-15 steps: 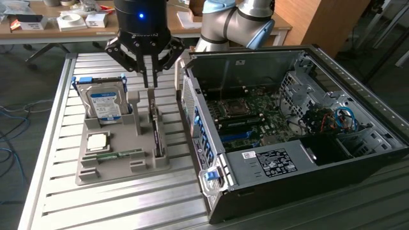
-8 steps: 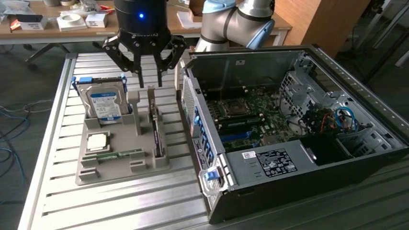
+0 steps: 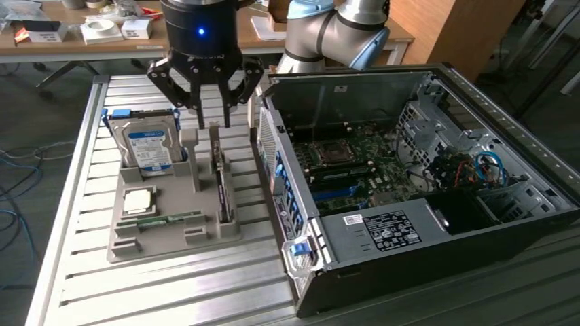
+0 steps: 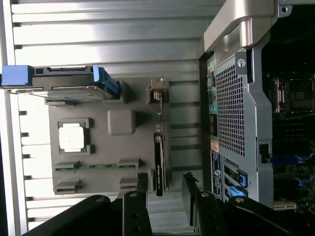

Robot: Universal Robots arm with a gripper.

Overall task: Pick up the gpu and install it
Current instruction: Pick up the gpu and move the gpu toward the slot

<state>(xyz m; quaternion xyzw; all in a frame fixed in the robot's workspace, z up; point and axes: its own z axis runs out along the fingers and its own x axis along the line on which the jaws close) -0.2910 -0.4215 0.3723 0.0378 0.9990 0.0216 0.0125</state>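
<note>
Fingers [image 4: 141, 189] (spread wide) hang over gpu [image 4: 158, 164] top edge, room either side.

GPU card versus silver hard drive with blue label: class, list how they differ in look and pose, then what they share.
The thin dark-edged circuit card stands on its long edge; the silver hard drive with blue label stands on end, labelled face showing. The drive is thicker and sits in a blue frame; the card has none. The open gripper hangs above the card, not the drive. Both sit in the grey tray.
</note>
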